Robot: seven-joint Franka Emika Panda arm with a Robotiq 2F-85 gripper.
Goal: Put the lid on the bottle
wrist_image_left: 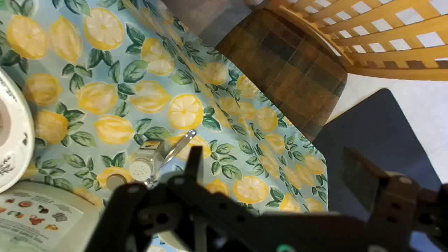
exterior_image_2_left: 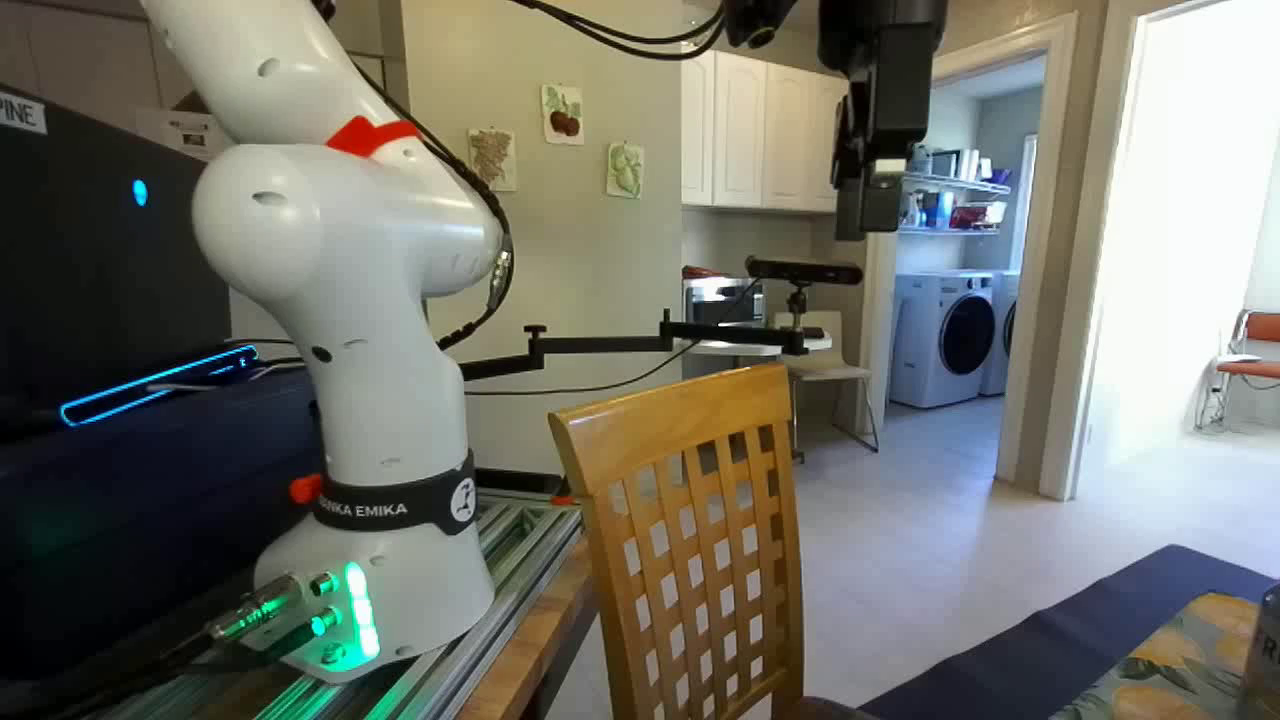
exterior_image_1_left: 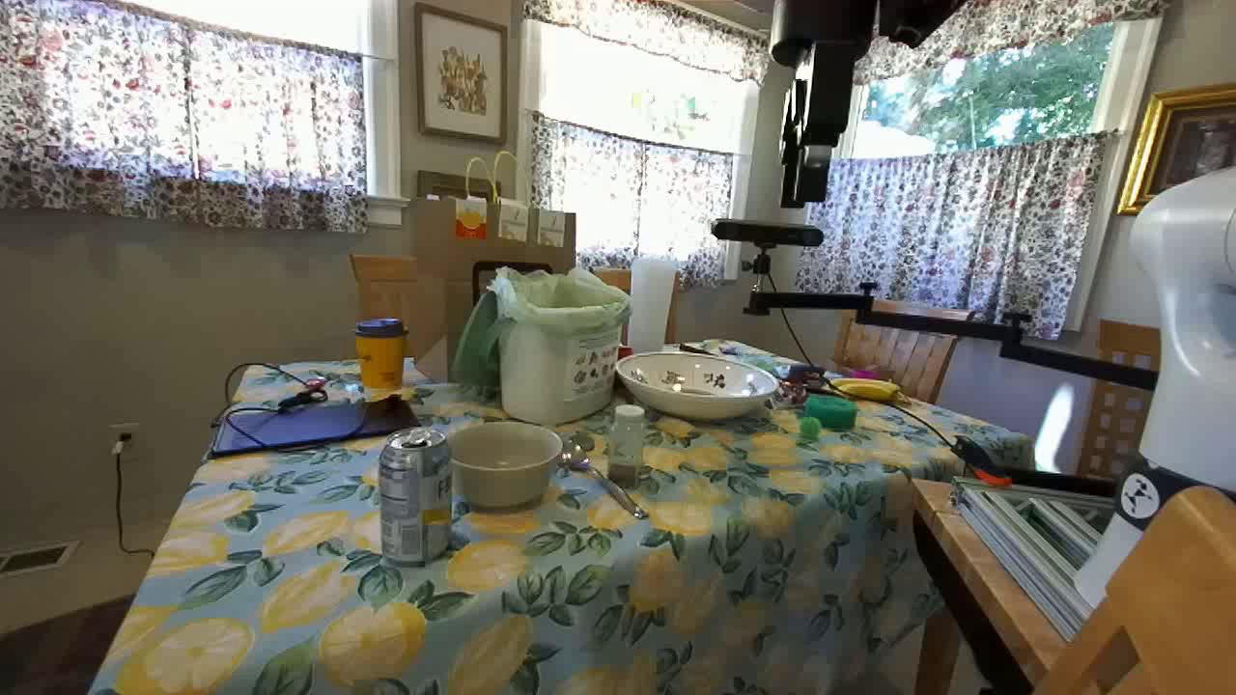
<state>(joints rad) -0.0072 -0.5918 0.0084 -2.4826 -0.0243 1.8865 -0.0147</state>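
Note:
The bottle [exterior_image_1_left: 627, 452] is small and clear and stands upright on the lemon-patterned tablecloth. Its white perforated top shows in the wrist view [wrist_image_left: 140, 169]. A small round grey-brown disc [wrist_image_left: 116, 182], apparently the lid, lies flat on the cloth beside the bottle, apart from it. I cannot make the disc out in the exterior views. My gripper [wrist_image_left: 279, 164] is open, its fingers wide apart with nothing between them. In both exterior views the gripper [exterior_image_1_left: 807, 179] [exterior_image_2_left: 872, 205] hangs high, well above table height. In the wrist view, the bottle and disc lie left of the fingers.
A spoon [exterior_image_1_left: 610, 486] lies close beside the bottle. A small bowl [exterior_image_1_left: 507, 473], a can [exterior_image_1_left: 415, 502], a white bin [exterior_image_1_left: 555, 376] and a patterned wide bowl [exterior_image_1_left: 695, 391] stand around it. A camera [exterior_image_1_left: 768, 233] on a black mount is below the gripper.

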